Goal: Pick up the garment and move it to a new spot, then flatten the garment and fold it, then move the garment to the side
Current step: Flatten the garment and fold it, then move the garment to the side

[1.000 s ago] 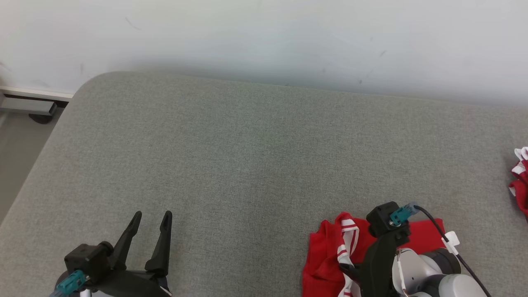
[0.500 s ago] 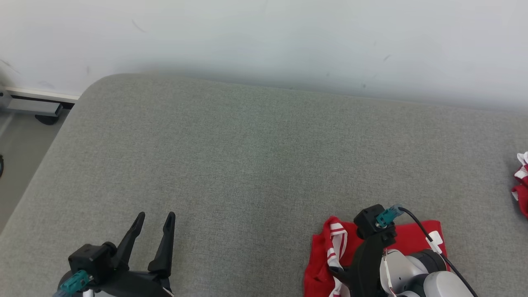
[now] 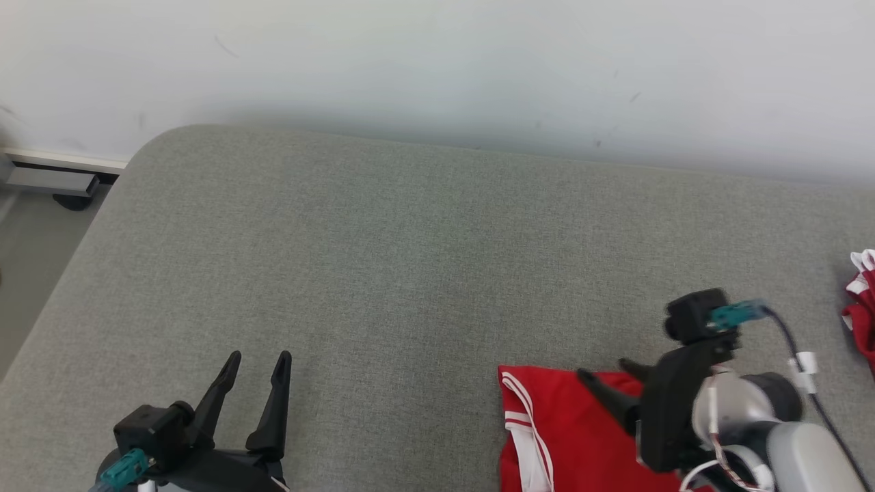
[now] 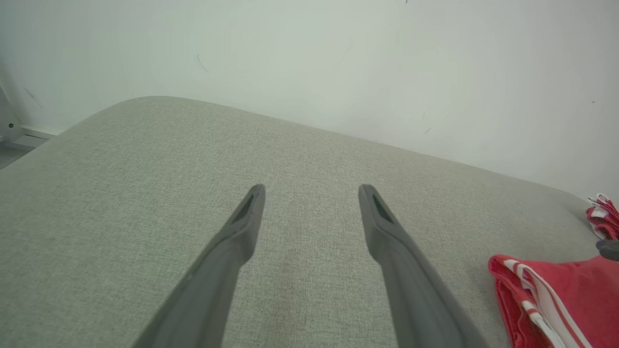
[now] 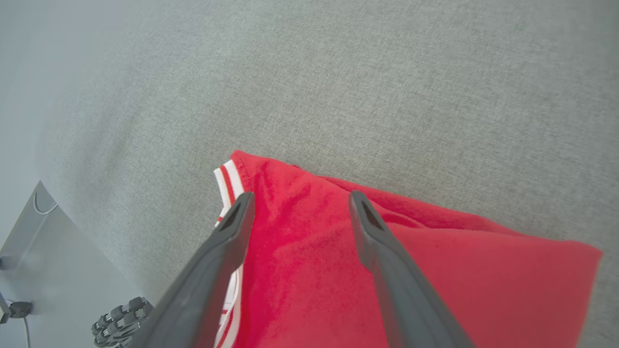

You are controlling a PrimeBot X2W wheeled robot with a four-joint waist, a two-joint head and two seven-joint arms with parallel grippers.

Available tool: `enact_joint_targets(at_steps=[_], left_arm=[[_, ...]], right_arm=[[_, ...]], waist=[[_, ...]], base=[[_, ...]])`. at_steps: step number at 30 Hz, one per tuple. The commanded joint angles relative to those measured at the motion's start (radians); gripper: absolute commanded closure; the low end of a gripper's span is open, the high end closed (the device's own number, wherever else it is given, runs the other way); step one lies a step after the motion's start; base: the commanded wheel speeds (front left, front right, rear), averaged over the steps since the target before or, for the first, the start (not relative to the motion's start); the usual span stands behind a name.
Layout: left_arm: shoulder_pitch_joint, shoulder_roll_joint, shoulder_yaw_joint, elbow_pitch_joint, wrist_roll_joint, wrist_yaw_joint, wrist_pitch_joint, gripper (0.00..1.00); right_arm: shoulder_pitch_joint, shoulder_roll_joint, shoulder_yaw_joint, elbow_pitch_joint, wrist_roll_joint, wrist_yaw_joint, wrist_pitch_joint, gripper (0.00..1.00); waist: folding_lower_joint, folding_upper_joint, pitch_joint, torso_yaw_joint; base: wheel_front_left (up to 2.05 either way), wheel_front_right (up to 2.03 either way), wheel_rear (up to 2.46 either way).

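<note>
The left gripper [image 3: 256,355] and the right gripper [image 3: 605,369] are showing tapering dark fingers [image 4: 232,251]. A black cable [image 3: 796,342] is leaving a teal connector [image 3: 735,314] beside the pale forearm [image 3: 800,451].

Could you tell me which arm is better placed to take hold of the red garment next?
Right, I'd say. The right gripper is open just over the red garment, near its striped edge. The left gripper, also open, is over the grey cushion, well apart from it.
</note>
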Motion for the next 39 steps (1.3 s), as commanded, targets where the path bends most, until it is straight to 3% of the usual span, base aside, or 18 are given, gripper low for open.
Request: enact_joint_targets(at_steps=[1,8,17,39], left_arm=[[0.007,0.008,0.002,-0.005,0.003,0.003,-0.006,0.00],[0.013,0.015,-0.002,-0.012,0.009,0.006,-0.004,0.00],[-0.001,0.019,-0.006,-0.021,0.010,0.010,0.000,0.00],[-0.024,0.029,-0.015,-0.029,0.006,0.013,0.007,0.00]], right_arm=[[0.012,-0.003,-0.040,-0.018,-0.022,-0.002,-0.001,0.00],[0.102,-0.002,-0.226,-0.115,-0.092,-0.002,0.026,0.00],[0.216,-0.002,-0.332,-0.126,-0.061,-0.002,0.023,0.00],[0.129,-0.003,-0.329,0.133,-0.092,-0.002,-0.040,0.00]], waist=[[0.0000,0.0000,0.001,-0.003],[0.0000,0.0000,0.008,-0.025],[0.0000,0.0000,0.016,-0.052],[0.0000,0.0000,0.046,-0.018]], base=[[0.00,0.00,0.00],[0.00,0.00,0.00],[0.00,0.00,0.00],[0.00,0.00,0.00]])
